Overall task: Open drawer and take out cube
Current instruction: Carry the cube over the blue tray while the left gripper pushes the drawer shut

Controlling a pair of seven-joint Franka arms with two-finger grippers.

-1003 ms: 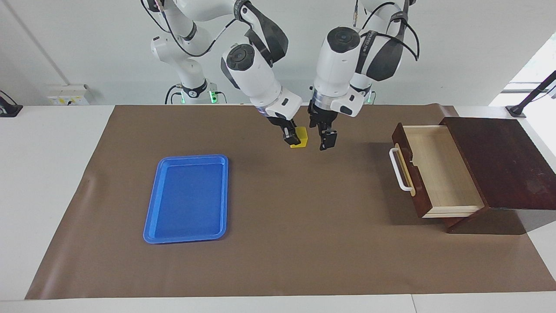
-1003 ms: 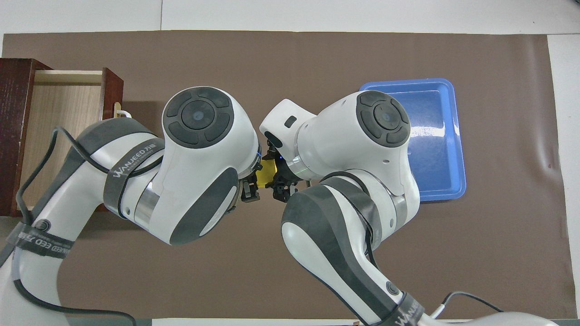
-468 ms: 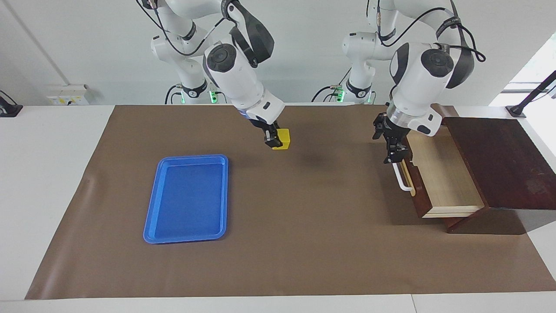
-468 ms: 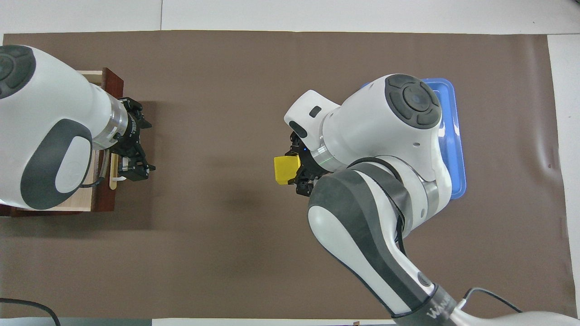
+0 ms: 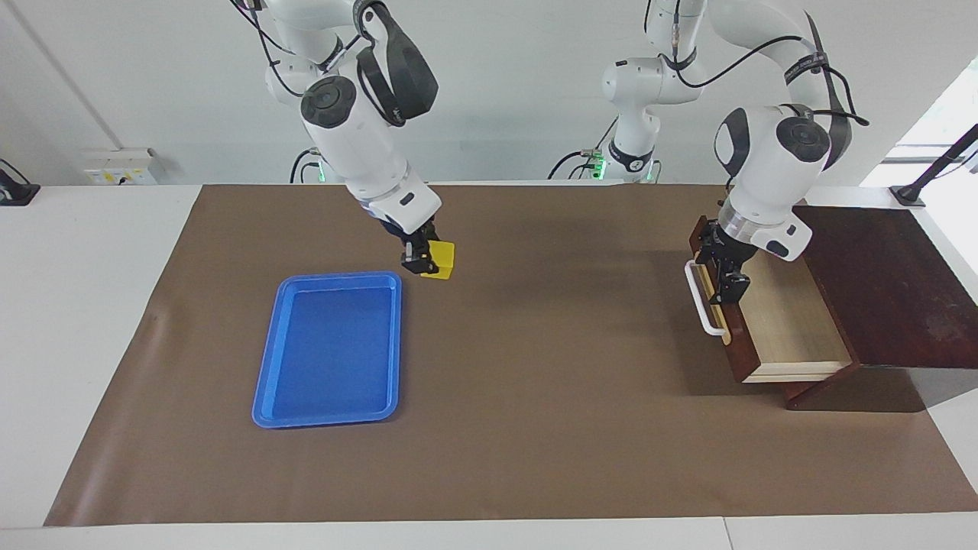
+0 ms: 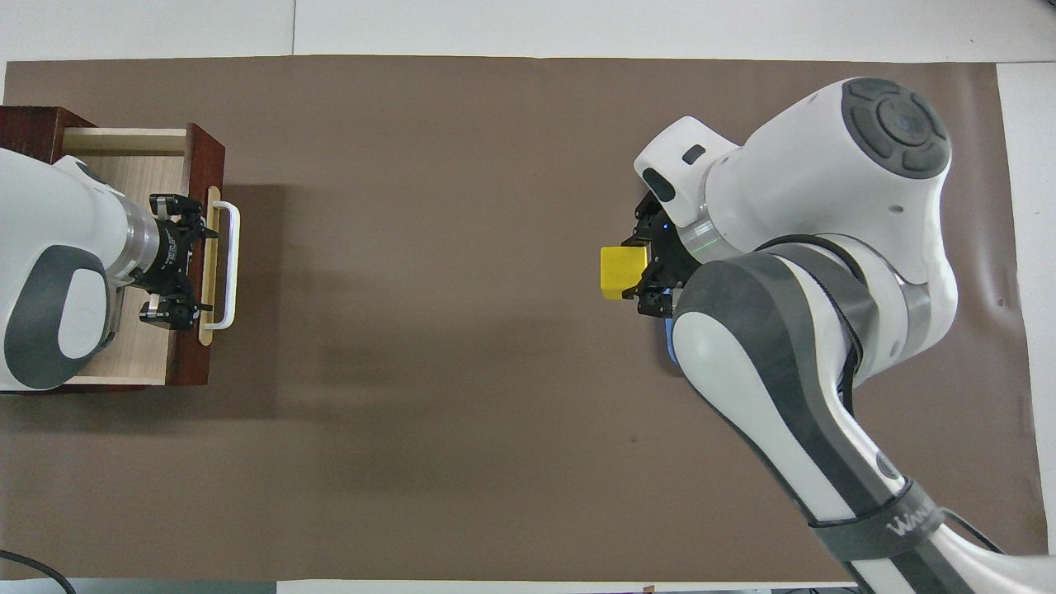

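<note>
The yellow cube point(image 5: 442, 261) point(image 6: 619, 271) hangs over the brown mat, just off a corner of the blue tray point(image 5: 265, 367). My right gripper point(image 5: 425, 262) point(image 6: 637, 269) is shut on it. The drawer point(image 5: 791, 325) point(image 6: 124, 177) stands pulled out of its dark wooden box point(image 5: 879, 283), and the pale interior that shows holds nothing. My left gripper point(image 5: 727, 289) point(image 6: 176, 271) is open over the drawer's front panel, right beside the white handle point(image 5: 699, 302) point(image 6: 232, 264), holding nothing.
In the overhead view the right arm covers nearly all of the tray; only a blue sliver point(image 6: 670, 351) shows. The brown mat point(image 5: 550, 397) spans the table between tray and drawer. White table borders the mat on all sides.
The right gripper has carried the cube from the mat's middle toward the tray. The left gripper has swung away from the cube to the drawer's front, staying open.
</note>
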